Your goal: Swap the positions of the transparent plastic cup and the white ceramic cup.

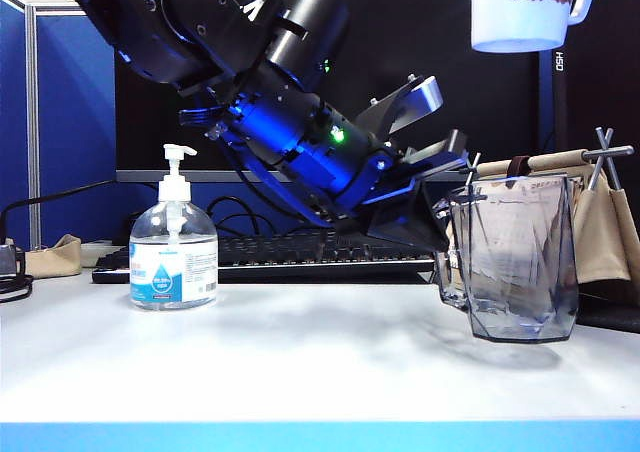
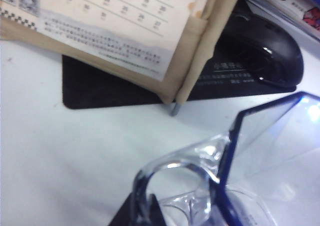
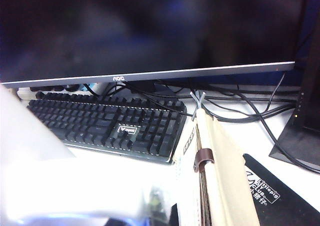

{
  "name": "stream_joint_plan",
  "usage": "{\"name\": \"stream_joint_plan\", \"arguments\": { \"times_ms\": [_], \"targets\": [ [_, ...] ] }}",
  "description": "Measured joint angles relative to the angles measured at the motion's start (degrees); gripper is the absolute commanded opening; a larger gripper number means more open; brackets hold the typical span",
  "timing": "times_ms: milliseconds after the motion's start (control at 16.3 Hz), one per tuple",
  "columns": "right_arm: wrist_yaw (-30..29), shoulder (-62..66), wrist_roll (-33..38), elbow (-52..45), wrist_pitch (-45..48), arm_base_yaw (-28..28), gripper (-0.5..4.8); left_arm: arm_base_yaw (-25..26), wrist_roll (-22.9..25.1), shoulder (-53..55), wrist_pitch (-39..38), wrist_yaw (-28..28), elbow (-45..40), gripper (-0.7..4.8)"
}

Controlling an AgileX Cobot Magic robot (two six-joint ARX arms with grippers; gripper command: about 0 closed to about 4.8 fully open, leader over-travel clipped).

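Ext view, going L to R: pump bottle (image 1: 173,240) w/ blue label is standing upright on the white counter (image 1: 300,362), well apart from the cups. Black keyboard (image 1: 300,257) is lying behind it, along the back of the counter, w/ a dark monitor (image 3: 150,31) sitting above it.

Left arm is angling down from upper L across the middle, blue light glowing on its body. Left gripper (image 1: 440,247) is sitting at the handle side of the transparent plastic cup (image 1: 520,262); jaws are closed on the cup's clear handle. In the left wrist view the handle loop (image 2: 175,186) is showing right at the gripper, w/ the cup's faceted wall (image 2: 280,151) beside it. Cup is standing upright on the counter, R of centre; can't tell if the base is fully touching.

Behind the cup a beige desk calendar (image 1: 600,222) is standing, w/ a black mouse pad (image 2: 100,86) and dark mouse (image 2: 270,51) by its foot.

Far upper R: white ceramic cup (image 1: 522,10) is hanging high above the counter, upright, above the clear cup, brownish outline on its side. Right gripper itself isn't clearly visible; in the right wrist view only a blurred white mass (image 3: 45,176) is filling the near corner. Its jaws are reading as closed, and w/ the mug aloft it's being held by the right gripper.
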Motion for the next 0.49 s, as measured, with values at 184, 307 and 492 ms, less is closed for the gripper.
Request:
{"name": "stream_joint_plan", "arguments": {
  "times_ms": [184, 307, 492],
  "targets": [
    [0.0, 0.1, 0.0, 0.0, 0.0, 0.0, -0.07, 0.0, 0.2, 0.0, 0.0, -0.3, 0.0, -0.06],
    [0.0, 0.1, 0.0, 0.0, 0.0, 0.0, -0.07, 0.0, 0.5, 0.0, 0.0, -0.4, 0.0, -0.05],
    [0.0, 0.1, 0.0, 0.0, 0.0, 0.0, -0.07, 0.0, 0.5, 0.0, 0.0, -0.4, 0.0, 0.21]
  ]
}}
